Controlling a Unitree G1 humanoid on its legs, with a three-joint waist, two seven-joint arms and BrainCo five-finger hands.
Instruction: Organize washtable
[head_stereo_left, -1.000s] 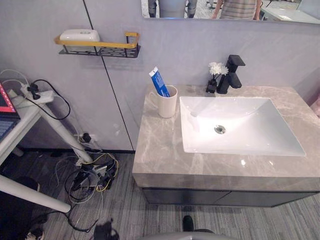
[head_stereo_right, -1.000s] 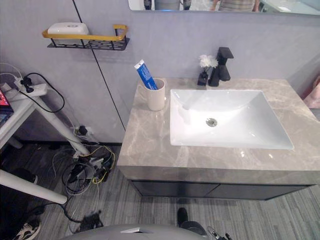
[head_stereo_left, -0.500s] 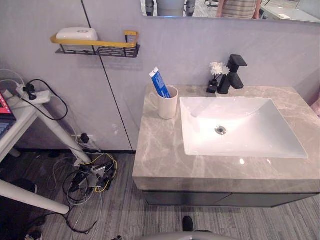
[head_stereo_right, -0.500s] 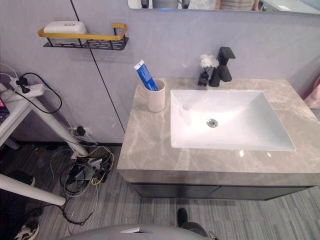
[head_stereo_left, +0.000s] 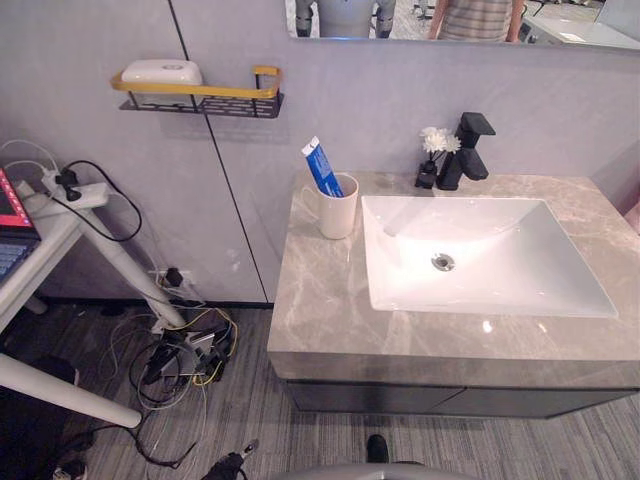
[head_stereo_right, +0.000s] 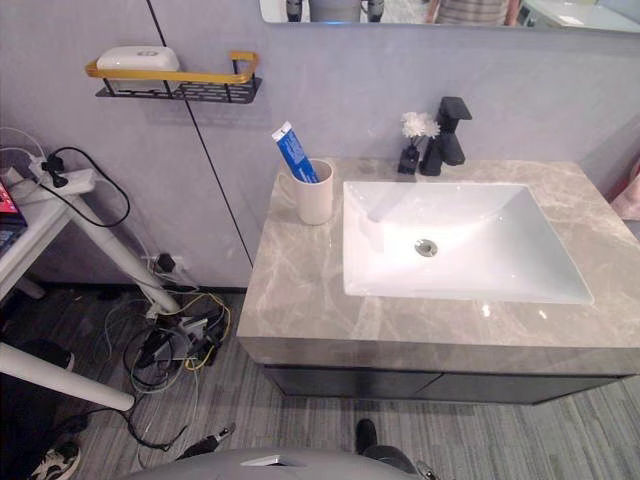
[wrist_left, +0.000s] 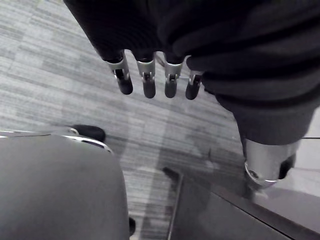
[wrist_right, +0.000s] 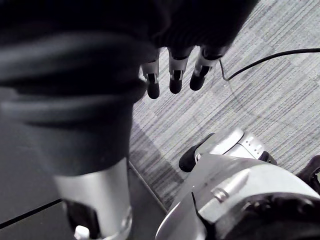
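The grey marble washtable (head_stereo_left: 320, 310) holds a white sink (head_stereo_left: 480, 260). At its back left corner stands a cream cup (head_stereo_left: 338, 208) with a blue toothpaste tube (head_stereo_left: 320, 165) leaning in it. A black faucet (head_stereo_left: 468, 150) and a small black vase of white flowers (head_stereo_left: 432, 150) stand behind the sink. A white soap box (head_stereo_left: 160, 72) lies on the gold-railed wall shelf (head_stereo_left: 200, 95). My left hand (wrist_left: 145, 75) hangs low over the floor, fingers straight and empty, its tips (head_stereo_left: 228, 465) just showing. My right hand (wrist_right: 175, 70) also hangs open and empty over the floor.
A white desk with a power strip (head_stereo_left: 70, 190) and a laptop (head_stereo_left: 12, 220) stands at the left. A tangle of cables (head_stereo_left: 185, 355) lies on the floor between the desk and the washtable. A mirror (head_stereo_left: 460, 18) hangs above the sink.
My left hand has uncurled to straight fingers, and its tips have come into the bottom of the eye views. The camera has shifted slightly; nothing on the washtable has moved.
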